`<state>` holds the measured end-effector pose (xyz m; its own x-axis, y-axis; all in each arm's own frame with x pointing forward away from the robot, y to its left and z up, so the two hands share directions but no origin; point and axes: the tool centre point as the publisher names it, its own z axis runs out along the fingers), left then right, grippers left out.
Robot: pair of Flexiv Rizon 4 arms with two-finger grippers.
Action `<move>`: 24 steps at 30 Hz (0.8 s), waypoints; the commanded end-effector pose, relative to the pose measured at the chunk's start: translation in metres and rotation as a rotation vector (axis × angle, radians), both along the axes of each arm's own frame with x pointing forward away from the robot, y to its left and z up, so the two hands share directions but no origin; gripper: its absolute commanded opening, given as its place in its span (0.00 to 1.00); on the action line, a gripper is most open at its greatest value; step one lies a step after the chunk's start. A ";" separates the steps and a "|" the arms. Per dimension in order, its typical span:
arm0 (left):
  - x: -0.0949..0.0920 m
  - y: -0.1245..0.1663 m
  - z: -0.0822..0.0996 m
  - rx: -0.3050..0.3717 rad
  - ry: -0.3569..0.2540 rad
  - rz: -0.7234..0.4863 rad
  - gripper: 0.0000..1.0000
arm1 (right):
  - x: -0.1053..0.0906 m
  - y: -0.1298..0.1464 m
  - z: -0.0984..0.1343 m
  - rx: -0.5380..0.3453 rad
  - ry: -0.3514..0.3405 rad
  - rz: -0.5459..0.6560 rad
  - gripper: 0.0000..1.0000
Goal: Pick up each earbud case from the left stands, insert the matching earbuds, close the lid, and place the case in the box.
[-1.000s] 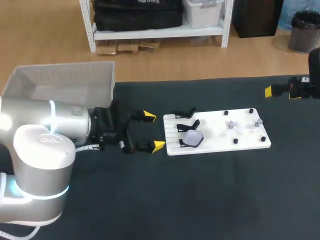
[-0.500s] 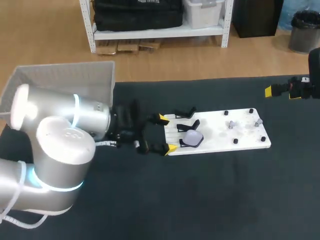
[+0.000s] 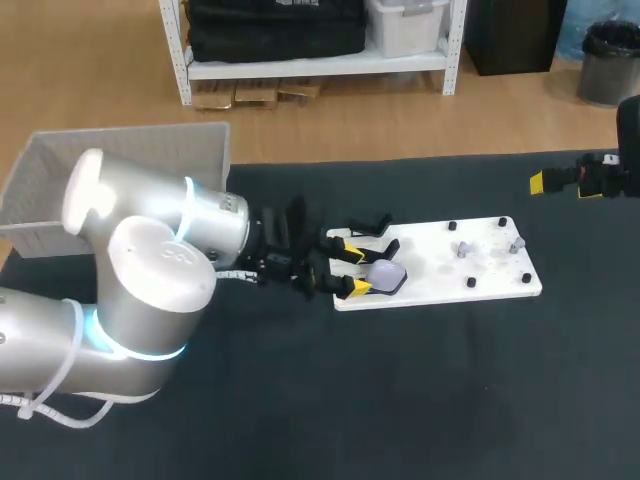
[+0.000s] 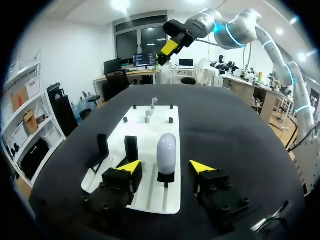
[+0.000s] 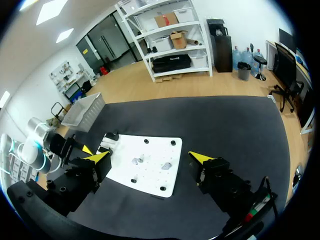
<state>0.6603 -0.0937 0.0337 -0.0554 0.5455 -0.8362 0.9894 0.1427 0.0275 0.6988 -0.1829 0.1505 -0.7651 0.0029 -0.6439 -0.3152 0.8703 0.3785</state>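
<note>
The left gripper [image 3: 354,269] sat with its fingers part open and nothing in them. The pale earbud case [image 4: 166,153] was dead ahead, just past the yellow tips and centred in the gap, touching neither finger as far as I could see. It rested on its black stand on the white board [image 4: 145,142], long axis running straight away from the hand, so the fingers would meet its narrow sides. Two empty stands [image 4: 102,149] stood off beside one finger. The right gripper [image 3: 565,182], wide open, hung well apart beyond the board's far end, so this looked like the left arm's grab, I reckoned.
</note>
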 end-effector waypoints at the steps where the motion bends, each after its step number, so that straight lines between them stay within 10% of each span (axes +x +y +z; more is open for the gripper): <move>1: 0.004 -0.009 -0.005 -0.001 0.011 -0.002 0.62 | 0.000 -0.001 0.000 0.002 0.000 0.003 1.00; 24: 0.008 -0.026 -0.019 -0.059 0.052 -0.001 0.55 | 0.000 -0.001 0.000 0.002 0.000 0.003 1.00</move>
